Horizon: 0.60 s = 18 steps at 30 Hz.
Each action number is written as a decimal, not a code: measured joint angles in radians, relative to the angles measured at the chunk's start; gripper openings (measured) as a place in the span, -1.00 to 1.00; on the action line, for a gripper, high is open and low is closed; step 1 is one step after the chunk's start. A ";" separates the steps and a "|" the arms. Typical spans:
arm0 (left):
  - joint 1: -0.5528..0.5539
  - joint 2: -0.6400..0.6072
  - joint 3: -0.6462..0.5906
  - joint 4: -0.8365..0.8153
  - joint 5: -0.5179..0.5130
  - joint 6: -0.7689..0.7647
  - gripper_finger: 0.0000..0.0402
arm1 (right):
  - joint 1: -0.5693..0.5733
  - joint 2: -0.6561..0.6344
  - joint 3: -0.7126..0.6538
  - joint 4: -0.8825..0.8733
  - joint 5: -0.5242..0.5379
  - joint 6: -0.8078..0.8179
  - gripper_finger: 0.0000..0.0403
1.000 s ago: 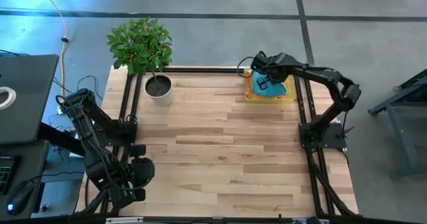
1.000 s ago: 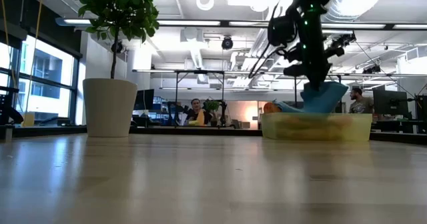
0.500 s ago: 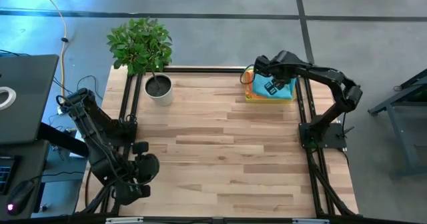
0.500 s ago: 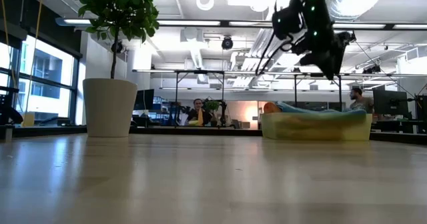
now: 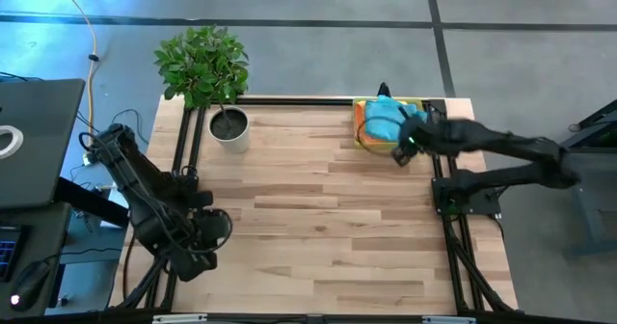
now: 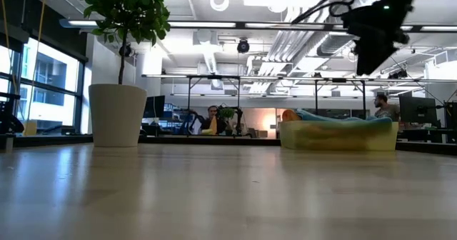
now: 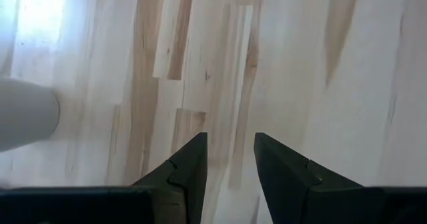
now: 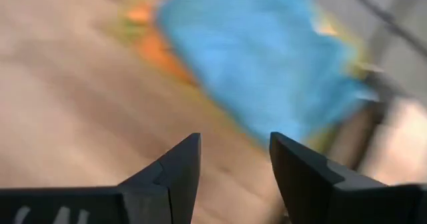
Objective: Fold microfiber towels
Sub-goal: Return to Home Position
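Left hand [image 7: 230, 141] is at the near-left corner of the bench [image 5: 318, 228], pointed down at the wood. Its fingers are a little apart with nothing between them. The left arm is bunched up over that corner.

Right hand [image 8: 233, 141] is farther back on the right side, up in the air just off the near edge of the tray [image 6: 335, 138] and not touching it. Its fingers are parted and it is empty. The right arm reaches in from the bench's right edge.

The tray stands at the far-right corner. The blue towel [image 5: 384, 120] lies on top inside it, in a lump that rises a bit above the rim in the low view. The orange towel [image 5: 360, 121] is under it and shows at the tray's left side. What lies lower in the tray cannot be told.

The pot [image 5: 229, 126] with the plant [image 5: 202, 59] is at the far-left corner, well apart from the tray.

Beyond the bench is an office room, with a seated person [image 6: 211, 118] and another person [image 6: 385, 108] far off.
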 joint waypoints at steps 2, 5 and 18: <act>-0.004 -0.017 0.000 -0.003 -0.001 0.000 -0.43 | 0.057 -0.104 -0.112 0.120 -0.054 0.018 -0.15; -0.017 -0.053 0.000 -0.002 -0.033 0.000 -0.43 | 0.152 -0.241 -0.273 0.292 -0.079 0.034 -0.15; -0.027 -0.168 0.000 0.003 -0.195 -0.033 -0.43 | 0.426 -0.527 -0.662 0.860 0.032 -0.068 -0.15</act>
